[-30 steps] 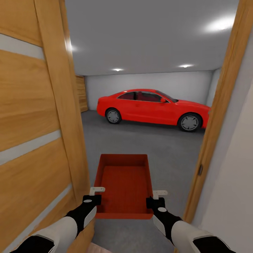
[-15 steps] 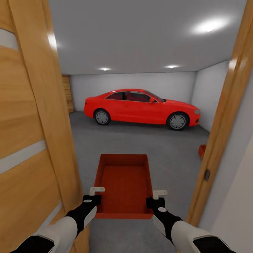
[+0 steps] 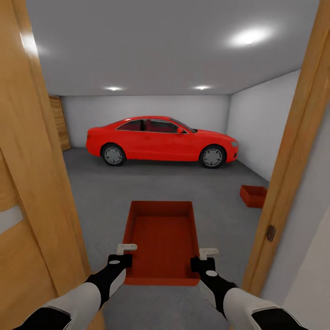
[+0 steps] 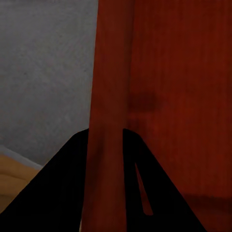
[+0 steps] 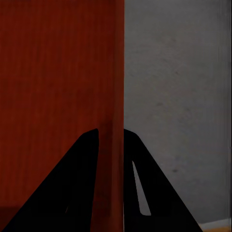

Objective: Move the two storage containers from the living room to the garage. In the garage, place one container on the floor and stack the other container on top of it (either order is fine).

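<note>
I hold one orange-red storage container (image 3: 161,238) level in front of me, over the dark grey garage floor (image 3: 105,192). My left gripper (image 3: 124,252) is shut on its left wall, and my right gripper (image 3: 205,254) is shut on its right wall. The left wrist view has the left gripper (image 4: 106,133) pinching the thin red wall (image 4: 111,72). Across from it, the right gripper (image 5: 111,130) clamps the opposite wall (image 5: 118,63). The other storage container (image 3: 253,195) sits on the floor ahead at the right, near the grey side wall.
I am in a doorway: an open wooden door (image 3: 32,183) stands close on my left and the door frame (image 3: 293,156) close on my right. A red car (image 3: 160,142) is parked across the back of the garage. A wooden panelled door (image 3: 59,121) is at the far left.
The whole view has shifted: the camera swung right. The second container came into view at the right. Both grippers keep the same hold.
</note>
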You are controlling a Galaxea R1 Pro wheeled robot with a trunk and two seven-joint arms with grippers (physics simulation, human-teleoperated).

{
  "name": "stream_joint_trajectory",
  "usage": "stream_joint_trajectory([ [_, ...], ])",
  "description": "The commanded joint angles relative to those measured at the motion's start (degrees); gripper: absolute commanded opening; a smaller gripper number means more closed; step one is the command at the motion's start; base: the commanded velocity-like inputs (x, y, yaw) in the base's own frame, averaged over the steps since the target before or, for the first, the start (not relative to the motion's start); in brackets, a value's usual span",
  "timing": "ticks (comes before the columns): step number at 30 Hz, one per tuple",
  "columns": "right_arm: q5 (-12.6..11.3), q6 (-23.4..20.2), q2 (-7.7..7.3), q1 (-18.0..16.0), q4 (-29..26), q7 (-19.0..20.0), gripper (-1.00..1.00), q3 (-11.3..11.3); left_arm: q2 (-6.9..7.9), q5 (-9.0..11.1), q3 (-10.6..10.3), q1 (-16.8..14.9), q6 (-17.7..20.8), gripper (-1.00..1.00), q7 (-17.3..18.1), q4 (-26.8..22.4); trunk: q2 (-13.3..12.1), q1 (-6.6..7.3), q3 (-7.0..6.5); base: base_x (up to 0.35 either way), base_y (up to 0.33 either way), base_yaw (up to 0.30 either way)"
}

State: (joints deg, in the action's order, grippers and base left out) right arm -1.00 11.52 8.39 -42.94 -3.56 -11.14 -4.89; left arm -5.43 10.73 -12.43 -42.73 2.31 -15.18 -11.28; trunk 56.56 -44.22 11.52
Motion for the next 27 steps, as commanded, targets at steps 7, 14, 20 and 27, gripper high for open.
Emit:
stream_joint_trajectory([
  [7,-0.8,0.3,-0.42,0.0,2.2,-3.4,-1.00,-0.3,0.07,-1.0,0.8,-0.1,0.2,-1.00,-1.8,-0.3,0.1,-0.02,0.07,0.019,0.015,-0.058],
  [14,-0.8,0.3,-0.45,0.0,2.2,-3.4,-1.00,-0.3,0.07,-1.0,0.8,-0.1,0.2,-1.00,-1.8,-0.3,0.1,-0.02,0.07,0.001,0.001,-0.061],
  [20,-0.8,0.3,-0.47,0.0,2.2,-3.4,-1.00,-0.3,0.07,-1.0,0.8,-0.1,0.2,-1.00,-1.8,-0.3,0.1,-0.02,0.07,0.000,0.000,-0.024],
  [27,-0.8,0.3,-0.48,0.0,2.2,-3.5,-1.00,-0.3,0.07,-1.0,0.8,-0.1,0.2,-1.00,-1.8,-0.4,0.1,-0.02,0.07,0.000,0.000,-0.001],
])
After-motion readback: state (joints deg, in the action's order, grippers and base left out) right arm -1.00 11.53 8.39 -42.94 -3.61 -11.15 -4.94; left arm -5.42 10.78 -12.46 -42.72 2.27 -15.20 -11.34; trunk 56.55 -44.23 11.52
